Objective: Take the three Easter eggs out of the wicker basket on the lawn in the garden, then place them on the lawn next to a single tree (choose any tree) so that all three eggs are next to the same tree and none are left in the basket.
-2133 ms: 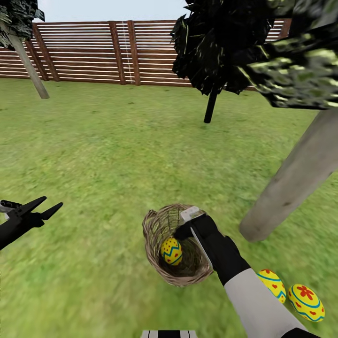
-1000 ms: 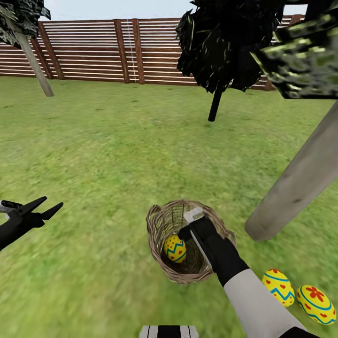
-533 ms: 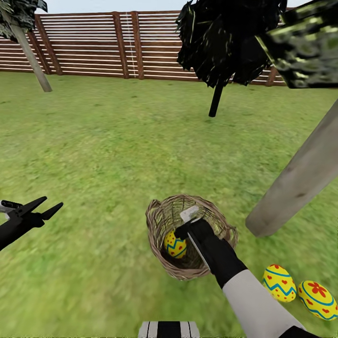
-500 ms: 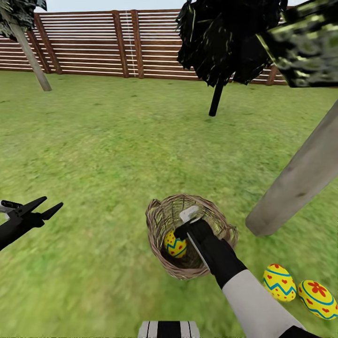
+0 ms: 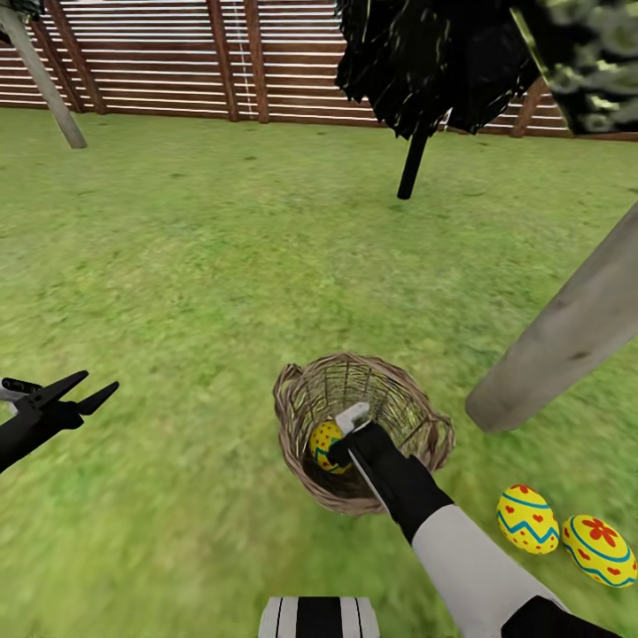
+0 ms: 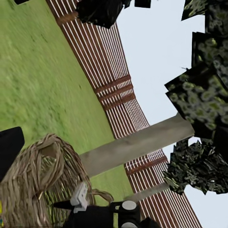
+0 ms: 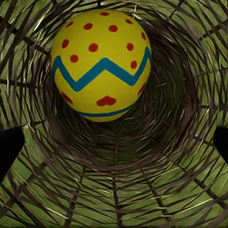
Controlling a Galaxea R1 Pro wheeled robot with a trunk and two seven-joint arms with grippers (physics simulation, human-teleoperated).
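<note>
Rough woven wicker basket (image 5: pixel 301 416), smooth matt egg (image 7: pixel 100 64)

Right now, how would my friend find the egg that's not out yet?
Find the thick pale tree trunk, then the wicker basket on the lawn beside it. The egg lies inside it, by the right gripper; the other two eggs lie on the grass.

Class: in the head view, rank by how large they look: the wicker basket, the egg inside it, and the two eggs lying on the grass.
1. Wicker basket, clearly largest.
2. The two eggs on the grass: they look alike, so no ranking between them.
3. Egg in the basket: looks smallest, but the right gripper partly covers it.
</note>
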